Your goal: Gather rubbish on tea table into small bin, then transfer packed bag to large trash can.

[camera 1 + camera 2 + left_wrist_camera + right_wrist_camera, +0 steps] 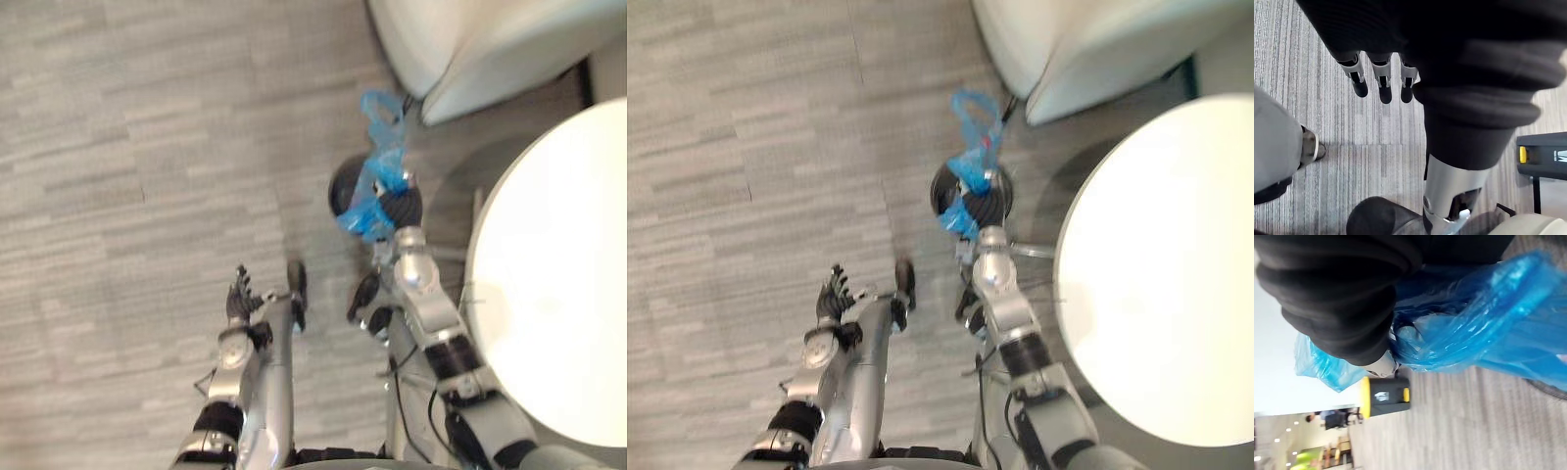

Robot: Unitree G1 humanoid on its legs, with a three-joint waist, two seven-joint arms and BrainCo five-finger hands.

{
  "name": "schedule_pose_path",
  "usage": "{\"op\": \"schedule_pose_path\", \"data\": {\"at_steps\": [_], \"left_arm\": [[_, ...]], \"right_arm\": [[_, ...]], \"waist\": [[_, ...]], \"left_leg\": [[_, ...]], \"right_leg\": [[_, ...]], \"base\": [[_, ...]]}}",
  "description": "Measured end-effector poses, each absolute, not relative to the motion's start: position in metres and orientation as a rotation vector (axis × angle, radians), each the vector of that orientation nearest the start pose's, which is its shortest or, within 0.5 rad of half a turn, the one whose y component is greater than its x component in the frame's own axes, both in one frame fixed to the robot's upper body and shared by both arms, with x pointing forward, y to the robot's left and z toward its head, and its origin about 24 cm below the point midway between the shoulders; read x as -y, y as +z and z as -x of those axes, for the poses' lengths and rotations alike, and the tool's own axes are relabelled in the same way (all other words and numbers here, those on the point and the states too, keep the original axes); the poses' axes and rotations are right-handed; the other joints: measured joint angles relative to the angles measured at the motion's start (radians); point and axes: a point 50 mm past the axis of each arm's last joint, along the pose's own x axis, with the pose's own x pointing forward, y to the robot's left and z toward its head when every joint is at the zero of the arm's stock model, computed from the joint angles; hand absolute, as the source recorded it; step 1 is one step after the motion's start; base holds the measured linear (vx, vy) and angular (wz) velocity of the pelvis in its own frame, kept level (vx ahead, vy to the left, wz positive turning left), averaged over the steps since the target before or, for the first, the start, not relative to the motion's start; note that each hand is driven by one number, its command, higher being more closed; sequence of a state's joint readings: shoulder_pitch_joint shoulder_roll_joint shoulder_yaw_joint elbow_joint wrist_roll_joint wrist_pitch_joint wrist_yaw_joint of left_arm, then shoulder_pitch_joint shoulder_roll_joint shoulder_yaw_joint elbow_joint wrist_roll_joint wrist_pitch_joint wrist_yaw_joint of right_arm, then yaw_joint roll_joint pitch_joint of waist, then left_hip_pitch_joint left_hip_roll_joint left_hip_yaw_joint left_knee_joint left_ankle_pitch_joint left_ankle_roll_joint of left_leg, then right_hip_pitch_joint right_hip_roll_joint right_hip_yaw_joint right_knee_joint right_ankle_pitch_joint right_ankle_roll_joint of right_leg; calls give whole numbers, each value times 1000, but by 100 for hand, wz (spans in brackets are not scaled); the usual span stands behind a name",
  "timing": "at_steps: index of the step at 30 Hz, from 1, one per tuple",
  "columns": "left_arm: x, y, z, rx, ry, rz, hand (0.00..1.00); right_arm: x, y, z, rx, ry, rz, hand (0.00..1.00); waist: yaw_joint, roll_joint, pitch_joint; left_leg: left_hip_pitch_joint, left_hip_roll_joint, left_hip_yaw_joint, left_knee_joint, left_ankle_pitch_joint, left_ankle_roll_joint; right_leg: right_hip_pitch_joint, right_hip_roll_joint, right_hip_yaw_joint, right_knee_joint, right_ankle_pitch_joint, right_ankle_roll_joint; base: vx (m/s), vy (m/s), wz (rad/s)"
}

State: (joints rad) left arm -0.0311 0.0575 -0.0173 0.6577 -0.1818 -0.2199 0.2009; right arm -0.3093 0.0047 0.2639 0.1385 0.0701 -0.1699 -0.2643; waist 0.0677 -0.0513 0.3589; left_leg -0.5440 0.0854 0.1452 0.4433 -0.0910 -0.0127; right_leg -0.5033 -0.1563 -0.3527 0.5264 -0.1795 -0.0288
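My right hand hangs over the small black bin on the floor, shut on a crumpled blue plastic bag. The bag bunches at the hand, and its loose top stands up past the bin towards the armchair. In the right wrist view the blue bag wraps round the dark cover and hides most of the fingers. A large black trash can with a yellow lid stands far off across the floor. My left hand hangs low at the left with straight fingers, holding nothing.
The round white tea table is at the right, close beside my right arm. A pale armchair stands behind the bin. Grey striped carpet spreads out to the left. People sit in the far background.
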Motion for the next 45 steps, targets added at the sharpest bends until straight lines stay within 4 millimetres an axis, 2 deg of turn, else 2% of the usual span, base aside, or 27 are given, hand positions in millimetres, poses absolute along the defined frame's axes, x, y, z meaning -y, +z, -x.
{"op": "schedule_pose_path", "data": {"at_steps": [2, 5, 8, 11, 14, 15, 17, 18, 19, 20, 21, 22, 23, 24, 25, 26, 27, 28, 30, 32, 34, 35, 36, 37, 40, 42, 45], "left_arm": [[-180, -90, -200, -498, 245, 13, 0], [-184, -100, -180, -554, 219, -37, 0], [-185, -99, -166, -551, 172, -74, 0], [-183, -91, -164, -508, 154, -66, 0], [-181, -73, -180, -411, 135, -73, 0], [-182, -56, -194, -322, 130, -71, 0], [-181, -41, -205, -244, 117, -80, 0], [-182, -30, -209, -190, 115, -83, 0], [-183, -22, -211, -146, 120, -80, 0], [-183, -17, -211, -126, 121, -76, 0], [-186, -7, -213, -78, 145, -75, 0], [-186, 3, -215, -33, 162, -66, 0], [-185, 10, -216, 1, 165, -58, 0], [-181, 13, -218, 22, 166, -42, 0], [-172, 18, -221, 45, 169, -1, 0], [-164, 22, -222, 65, 157, 33, 0], [-160, 24, -222, 74, 148, 46, 0], [-152, 31, -225, 100, 114, 61, 0], [-147, 34, -227, 116, 87, 62, 0], [-144, 40, -232, 140, 76, 63, 0], [-132, 51, -247, 191, 25, 56, 0], [-125, 55, -255, 207, -12, 41, 0], [-122, 55, -258, 206, -27, 29, 0], [-118, 52, -266, 190, -53, -16, 0], [-108, 36, -275, 114, -118, -153, 0], [-104, 27, -275, 71, -134, -223, 0], [-102, 13, -272, 10, -148, -292, 0]], "right_arm": [[68, 93, -288, 272, 146, -73, 100], [70, 83, -283, 240, 189, -60, 100], [73, 79, -280, 235, 228, -35, 100], [63, 85, -279, 265, 301, -14, 100], [51, 93, -279, 296, 367, -10, 100], [46, 100, -281, 320, 393, -2, 100], [43, 103, -282, 332, 406, -3, 100], [43, 105, -282, 338, 407, -1, 100], [41, 108, -284, 352, 414, 1, 100], [39, 111, -285, 363, 422, 3, 100], [34, 121, -288, 397, 440, 20, 100], [32, 131, -292, 434, 452, 39, 100], [32, 139, -296, 463, 456, 55, 100], [33, 146, -299, 486, 454, 68, 100], [38, 151, -303, 503, 438, 89, 100], [43, 146, -309, 477, 416, 109, 100], [46, 143, -311, 459, 409, 120, 100], [54, 137, -316, 423, 384, 134, 100], [55, 134, -318, 394, 379, 119, 100], [50, 133, -316, 390, 405, 116, 100], [48, 134, -314, 397, 419, 114, 100], [45, 135, -313, 402, 435, 107, 100], [43, 136, -312, 404, 447, 99, 100], [37, 134, -309, 396, 468, 79, 100], [27, 136, -304, 398, 508, 33, 100], [20, 143, -298, 417, 551, 7, 100], [4, 150, -287, 438, 633, -51, 100]], "waist": [[-1, -4, -56], [-1, -9, -101], [-4, -9, -136], [0, -8, -151], [-1, -8, -151], [2, 0, -151], [-3, 5, -146], [2, 4, -146], [7, 4, -146], [11, 4, -146], [21, 5, -146], [35, 11, -151], [49, 24, -159], [52, 46, -161], [45, 101, -158], [44, 116, -155], [44, 116, -155], [37, 104, -153], [12, 101, -151], [-4, 100, -151], [-11, 101, -151], [-28, 104, -153], [-37, 107, -155], [-58, 93, -157], [-63, 63, -176], [-62, 58, -179], [-59, 53, -184]], "left_leg": [[94, -3, 11, -101, 29, -7], [216, -5, 30, -194, 50, -10], [310, -3, 58, -241, 50, -10], [358, 4, 110, -271, 50, -10], [337, 4, 118, -241, 50, -9], [307, 15, 111, -219, 68, 26], [316, 6, 91, -215, 61, 38], [322, -14, 61, -202, 62, 44], [324, -32, 35, -189, 65, 48], [321, -39, 27, -184, 68, 52], [303, -50, 8, -188, 90, 49], [281, -54, -10, -228, 142, 40], [262, -50, -23, -285, 185, 28], [243, -44, -43, -320, 211, 18], [222, -11, -91, -382, 252, -12], [224, 8, -83, -441, 244, -34], [225, 9, -70, -462, 208, -70], [204, 5, -20, -447, 177, -72], [198, -8, 17, -315, 171, -58], [250, 7, 41, -178, 123, -17], [339, 26, 53, -159, 15, -32], [388, 25, 66, -229, 9, -39], [412, 26, 76, -281, 13, -45], [446, 14, 80, -381, 67, -82], [475, -23, 81, -504, 144, -57], [478, -39, 82, -531, 167, -48], [494, -55, 93, -533, 169, -48]], "right_leg": [[84, 24, 3, -101, 33, 7], [193, 52, 20, -201, 65, 12], [272, 72, 57, -263, 88, 18], [301, 96, 122, -326, 136, 25], [280, 100, 169, -338, 174, 37], [233, 102, 198, -277, 180, 95], [205, 74, 206, -18, 52, 85], [228, 51, 222, 140, -16, 106], [278, 46, 234, 204, -54, 110], [307, 45, 243, 202, -73, 104], [350, 48, 246, 135, -122, 85], [365, 61, 238, 27, -144, 55], [372, 82, 223, -70, -148, 48], [375, 101, 213, -122, -141, 37], [371, 153, 160, -175, -89, 20], [368, 163, 119, -202, -53, 1], [368, 164, 100, -217, -36, -8], [357, 135, 51, -242, -13, -31], [343, 93, 16, -242, 4, -34], [341, 66, 8, -245, 22, -26], [344, 51, -5, -266, 52, -16], [349, 50, -20, -296, 78, -7], [351, 52, -28, -313, 90, 0], [356, 47, -32, -343, 120, 12], [361, 42, -29, -429, 193, 35], [370, 37, -23, -468, 224, 41], [398, 33, 11, -507, 250, 56]], "base": [[184, -17, -13], [155, 1, -23], [124, 44, -39], [15, 42, -68], [-91, 60, -46], [-169, 71, -11], [-123, 40, 39], [-133, 2, 90], [-139, -27, 87], [-251, -96, 71], [-298, -105, 52], [-309, -108, 44], [-209, -76, 32], [-250, -93, 56], [-371, -137, 80], [-448, -149, 88], [-440, -130, 94], [-327, -74, 85], [-238, -10, 79], [-198, 55, 35], [-203, 135, 31], [-152, 142, 38], [-126, 155, 40], [-77, 128, 21], [-67, 157, 5], [-45, 153, 7], [-17, 137, -1]]}}
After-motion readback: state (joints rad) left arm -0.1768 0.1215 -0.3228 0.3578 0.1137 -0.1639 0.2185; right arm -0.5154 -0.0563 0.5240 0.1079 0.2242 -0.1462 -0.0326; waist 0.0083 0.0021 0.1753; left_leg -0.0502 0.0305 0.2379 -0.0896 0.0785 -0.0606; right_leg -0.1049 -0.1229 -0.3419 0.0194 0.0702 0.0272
